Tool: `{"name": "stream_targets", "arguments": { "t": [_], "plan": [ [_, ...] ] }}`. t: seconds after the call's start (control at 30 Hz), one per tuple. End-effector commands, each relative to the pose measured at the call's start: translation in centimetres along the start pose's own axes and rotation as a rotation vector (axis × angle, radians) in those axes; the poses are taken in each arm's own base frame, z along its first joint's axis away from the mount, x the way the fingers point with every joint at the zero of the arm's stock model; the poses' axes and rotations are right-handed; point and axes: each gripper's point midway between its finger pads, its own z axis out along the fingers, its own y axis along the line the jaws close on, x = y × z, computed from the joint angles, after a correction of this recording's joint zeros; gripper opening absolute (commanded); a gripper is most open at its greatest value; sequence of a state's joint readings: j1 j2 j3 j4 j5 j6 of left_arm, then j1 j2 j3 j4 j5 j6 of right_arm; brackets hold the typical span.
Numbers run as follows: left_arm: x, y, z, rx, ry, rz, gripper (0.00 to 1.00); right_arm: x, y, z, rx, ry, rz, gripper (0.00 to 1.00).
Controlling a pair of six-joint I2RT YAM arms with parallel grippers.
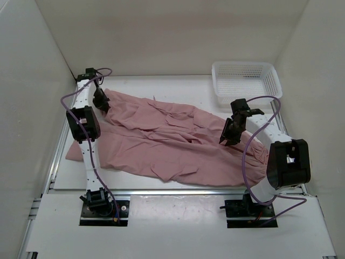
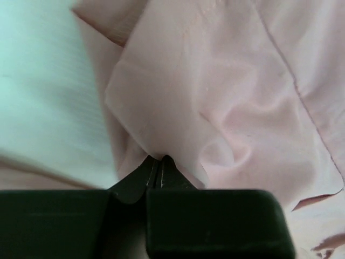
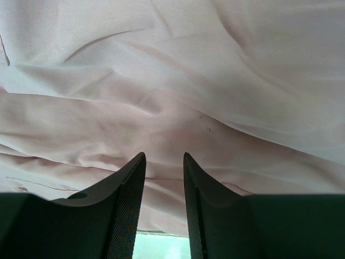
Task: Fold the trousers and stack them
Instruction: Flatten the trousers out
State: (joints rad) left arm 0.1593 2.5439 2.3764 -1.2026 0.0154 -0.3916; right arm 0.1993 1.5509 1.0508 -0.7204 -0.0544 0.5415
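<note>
The dusty-pink trousers [image 1: 167, 143] lie spread and wrinkled across the white table, reaching from the far left to the near right. My left gripper [image 1: 102, 105] sits at their far-left end. In the left wrist view its jaws [image 2: 157, 159] are shut on a pinched fold of the trousers [image 2: 226, 97]. My right gripper [image 1: 227, 135] hovers over the right part of the cloth. In the right wrist view it [image 3: 164, 156] stands open, with the trousers [image 3: 172, 81] just beyond the fingertips and nothing between them.
A white mesh basket [image 1: 247, 82] stands at the far right corner of the table. White walls close in the left, back and right sides. The table's near edge [image 1: 161, 190] runs just in front of the cloth.
</note>
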Motion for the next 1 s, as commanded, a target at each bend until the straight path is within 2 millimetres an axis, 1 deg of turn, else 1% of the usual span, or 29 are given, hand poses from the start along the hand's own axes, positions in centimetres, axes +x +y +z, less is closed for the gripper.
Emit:
{"name": "stream_targets", "arguments": {
  "t": [0.0,0.03,0.07,0.1,0.13,0.17,0.2,0.23,0.3,0.33,0.37,0.4,0.43,0.47,0.5,0.57,0.6,0.63,0.67,0.7,0.73,0.77,0.8,0.83,0.87,0.9,0.93,0.97],
  "plan": [
    [-3.9,0.0,-8.8,-0.017,-0.218,0.018,0.1,-1.1,0.6,-1.0,-0.005,-0.026,-0.012,0.39],
    [-4.3,0.2,-11.8,-0.016,-0.274,0.014,0.1,-1.0,0.2,-1.0,0.01,-0.024,-0.011,0.39],
    [-4.6,1.0,-12.9,-0.027,-0.294,0.0,0.1,-1.0,0.2,-1.0,0.01,-0.024,-0.011,0.39],
    [-4.8,2.4,-13.6,-0.05,-0.306,-0.021,0.1,-1.1,0.1,-1.0,0.018,-0.028,-0.011,0.39],
    [-4.8,3.1,-14.2,-0.053,-0.313,-0.035,0.1,-1.2,0.2,-1.2,0.014,-0.036,-0.012,0.39],
    [-4.7,4.0,-15.5,-0.065,-0.328,-0.048,0.1,-1.2,0.2,-1.2,0.014,-0.036,-0.012,0.39],
    [-4.2,5.4,-15.2,-0.094,-0.308,-0.067,0.1,-1.2,0.2,-1.2,0.014,-0.036,-0.012,0.39],
    [-3.8,5.8,-15.2,-0.106,-0.301,-0.068,0.1,-1.4,0.0,-1.5,0.011,-0.048,-0.003,0.39],
    [-3.4,7.0,-15.2,-0.147,-0.295,-0.079,0.1,-1.7,-0.2,-1.8,0.008,-0.058,-0.004,0.39],
    [-2.9,7.9,-14.4,-0.173,-0.272,-0.098,0.1,-1.8,-0.4,-1.8,0.01,-0.06,0.004,0.39],
    [-2.7,8.2,-14.1,-0.189,-0.265,-0.109,0.1,-1.9,-0.3,-2.1,0.006,-0.068,0.003,0.39],
    [-2.3,8.5,-13.9,-0.205,-0.251,-0.117,0.1,-1.9,-0.8,-2.2,0.008,-0.072,0.006,0.39],
    [-2.2,9.1,-13.9,-0.211,-0.245,-0.149,0.12,-2.2,-1.0,-2.7,0.003,-0.09,0.015,0.39],
    [-2.0,9.6,-13.4,-0.212,-0.221,-0.157,0.23,-2.2,-1.2,-3.0,0.005,-0.092,0.024,0.39],
    [-1.9,9.4,-13.3,-0.201,-0.218,-0.165,0.36,-2.1,-1.8,-3.1,0.013,-0.088,0.027,0.39],
    [-1.6,8.9,-13.5,-0.171,-0.209,-0.163,0.63,-2.3,-2.3,-3.9,0.009,-0.109,0.035,0.39],
    [-1.6,8.3,-14.4,-0.161,-0.227,-0.153,0.85,-2.4,-3.1,-4.3,0.027,-0.116,0.044,0.39],
    [-1.5,7.7,-14.8,-0.154,-0.235,-0.144,0.91,-2.7,-3.3,-4.9,0.021,-0.139,0.039,0.39],
    [-1.2,6.5,-15.2,-0.134,-0.241,-0.122,0.93,-2.6,-3.7,-5.3,0.034,-0.143,0.048,0.39],
    [-1.1,5.9,-16.0,-0.123,-0.257,-0.112,0.94,-2.8,-4.5,-5.7,0.049,-0.154,0.06,0.39],
    [-1.0,5.5,-16.0,-0.119,-0.257,-0.103,0.94,-3.0,-4.8,-6.3,0.045,-0.177,0.058,0.39],
    [-0.4,4.8,-16.2,-0.113,-0.255,-0.086,0.91,-3.0,-5.2,-6.6,0.049,-0.18,0.071,0.39],
    [-0.3,4.1,-16.3,-0.093,-0.259,-0.075,0.86,-3.4,-5.9,-7.0,0.054,-0.195,0.085,0.38],
    [-0.1,3.4,-16.3,-0.071,-0.263,-0.05,0.76,-3.5,-6.0,-7.4,0.042,-0.204,0.088,0.36],
    [0.9,2.0,-15.4,-0.038,-0.232,-0.015,0.7,-3.8,-6.6,-7.5,0.041,-0.208,0.115,0.35],
    [1.1,1.3,-15.1,-0.022,-0.231,0.008,0.64,-3.9,-6.8,-7.6,0.032,-0.206,0.128,0.33],
    [1.5,0.6,-14.0,-0.017,-0.201,0.022,0.63,-4.3,-6.7,-7.3,0.013,-0.206,0.151,0.33],
    [2.2,-0.6,-13.1,-0.004,-0.175,0.057,0.63,-4.6,-6.4,-7.5,-0.036,-0.204,0.18,0.33]
  ]
}}
